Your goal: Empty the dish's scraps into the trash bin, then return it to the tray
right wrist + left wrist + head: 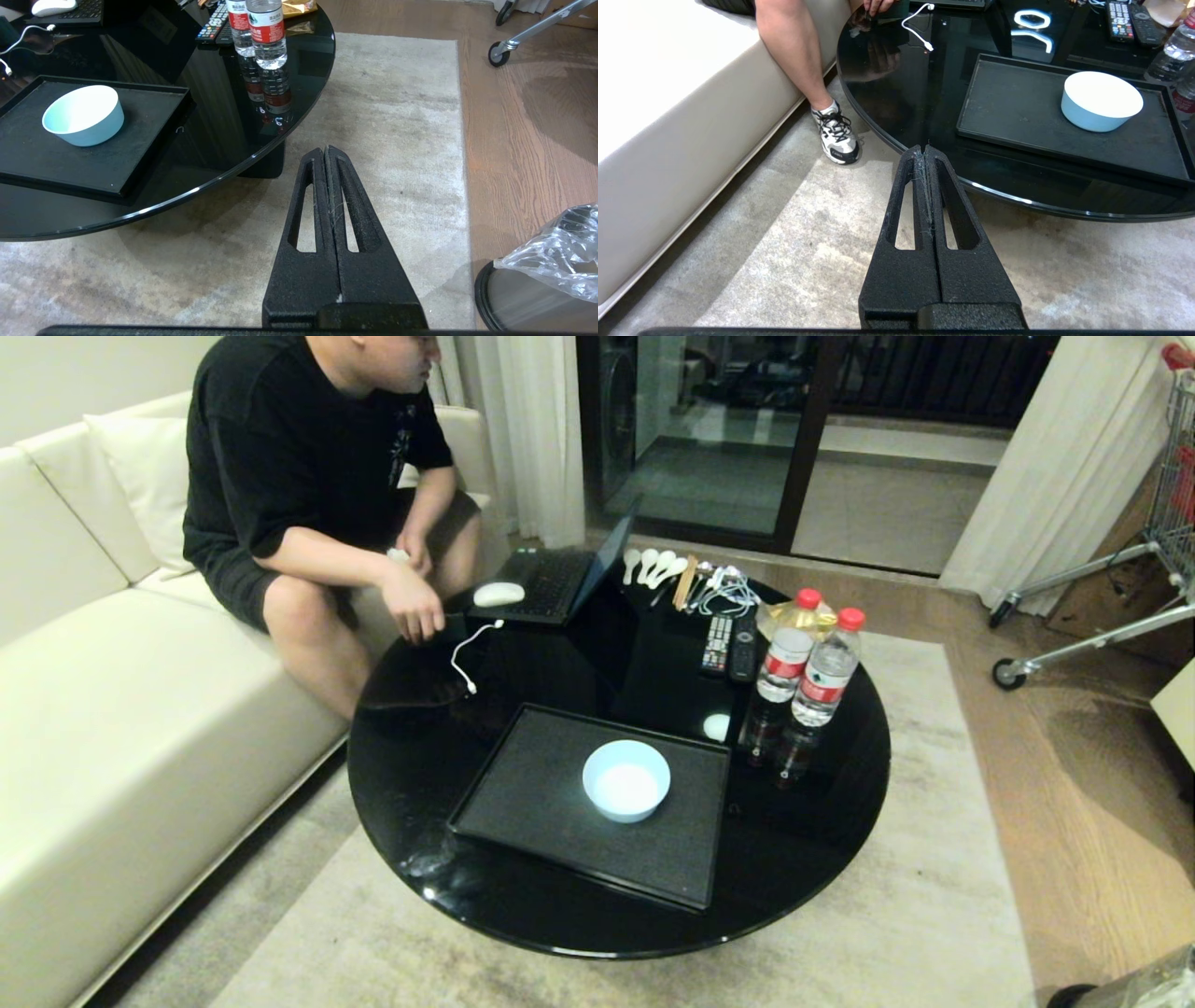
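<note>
No text can be read; the two bottles (808, 667) carry red-and-white labels with print too small to make out, and the remotes' (729, 647) buttons are illegible

The head camera looks down and forward over the round tabletop (616, 644). Both wrist cameras sit low over the rug, facing it from either side, sharing the tray (1017, 107) and dish (84, 115).

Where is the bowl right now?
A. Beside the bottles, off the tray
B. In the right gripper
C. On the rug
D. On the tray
D: the bowl sits upright on the tray, while both grippers, left and right, hang shut and empty over the rug.
</note>
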Robot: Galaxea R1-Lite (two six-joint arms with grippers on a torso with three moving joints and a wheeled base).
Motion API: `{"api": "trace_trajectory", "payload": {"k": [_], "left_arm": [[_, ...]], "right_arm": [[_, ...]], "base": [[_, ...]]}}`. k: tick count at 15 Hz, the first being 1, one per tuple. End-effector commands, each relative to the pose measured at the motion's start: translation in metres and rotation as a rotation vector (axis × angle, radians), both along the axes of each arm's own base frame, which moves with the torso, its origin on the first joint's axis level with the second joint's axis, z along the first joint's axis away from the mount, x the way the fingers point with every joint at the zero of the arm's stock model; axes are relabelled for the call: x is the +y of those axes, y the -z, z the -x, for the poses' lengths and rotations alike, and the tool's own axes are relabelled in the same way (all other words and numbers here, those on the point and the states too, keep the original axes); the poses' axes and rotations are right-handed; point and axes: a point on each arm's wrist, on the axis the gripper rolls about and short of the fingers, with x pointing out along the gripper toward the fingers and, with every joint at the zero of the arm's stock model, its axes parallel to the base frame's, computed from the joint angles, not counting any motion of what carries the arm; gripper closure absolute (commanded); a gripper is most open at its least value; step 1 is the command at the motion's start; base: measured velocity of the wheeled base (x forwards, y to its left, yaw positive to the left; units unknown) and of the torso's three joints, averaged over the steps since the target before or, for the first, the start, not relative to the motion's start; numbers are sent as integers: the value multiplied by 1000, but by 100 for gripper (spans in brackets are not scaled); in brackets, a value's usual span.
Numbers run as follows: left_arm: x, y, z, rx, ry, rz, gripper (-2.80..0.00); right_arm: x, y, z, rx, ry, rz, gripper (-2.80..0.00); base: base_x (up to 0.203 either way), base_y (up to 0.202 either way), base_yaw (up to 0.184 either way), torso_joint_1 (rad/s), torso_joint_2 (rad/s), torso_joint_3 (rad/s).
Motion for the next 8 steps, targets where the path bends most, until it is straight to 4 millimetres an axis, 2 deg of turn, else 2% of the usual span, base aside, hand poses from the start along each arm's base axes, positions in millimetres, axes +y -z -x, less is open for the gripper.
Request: {"api": "trace_trajectory", "payload": {"k": [1,8], "left_arm": [[0,0,0,-1,-1,0,0],[0,0,0,-1,-1,0,0]], "right_arm": [[0,0,0,-1,1,-1,0],[1,1,0,13,-46,109,0]], "base": [[0,0,0,0,0,0],[0,0,0,0,0,0]]}}
